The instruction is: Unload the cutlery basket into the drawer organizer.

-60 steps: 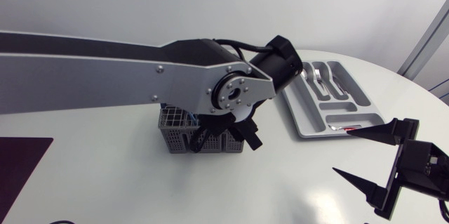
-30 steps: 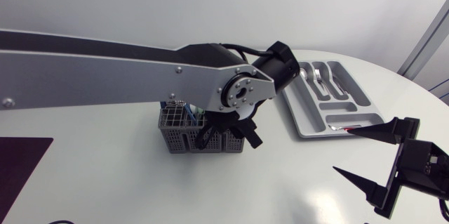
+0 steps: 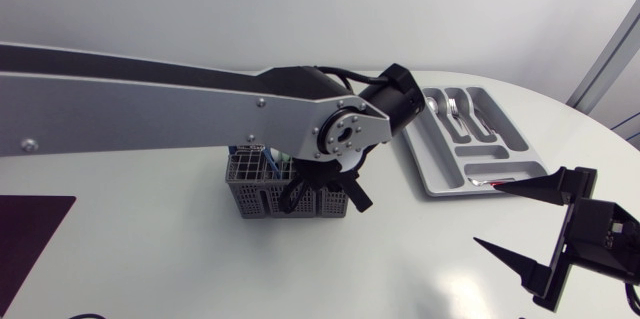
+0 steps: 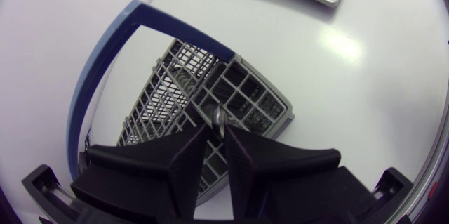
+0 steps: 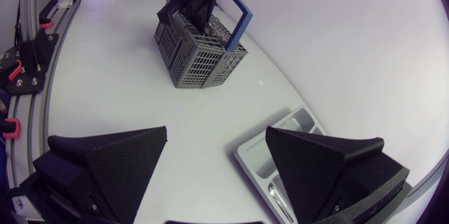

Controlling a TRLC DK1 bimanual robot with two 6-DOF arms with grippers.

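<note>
Grey plastic basket stands mid-counter, beside the organizer tray. Left gripper is over the basket, fingers nearly together, pinching a metal cutlery handle. Right gripper is spread wide, empty.

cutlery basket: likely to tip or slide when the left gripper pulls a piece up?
Probably light: the cutlery basket is open mesh with few pieces showing inside. It stands loose on the smooth table, so it may slide or lift if the utensil in the left gripper snags. Tipping seems less likely; its base looks broad.
</note>
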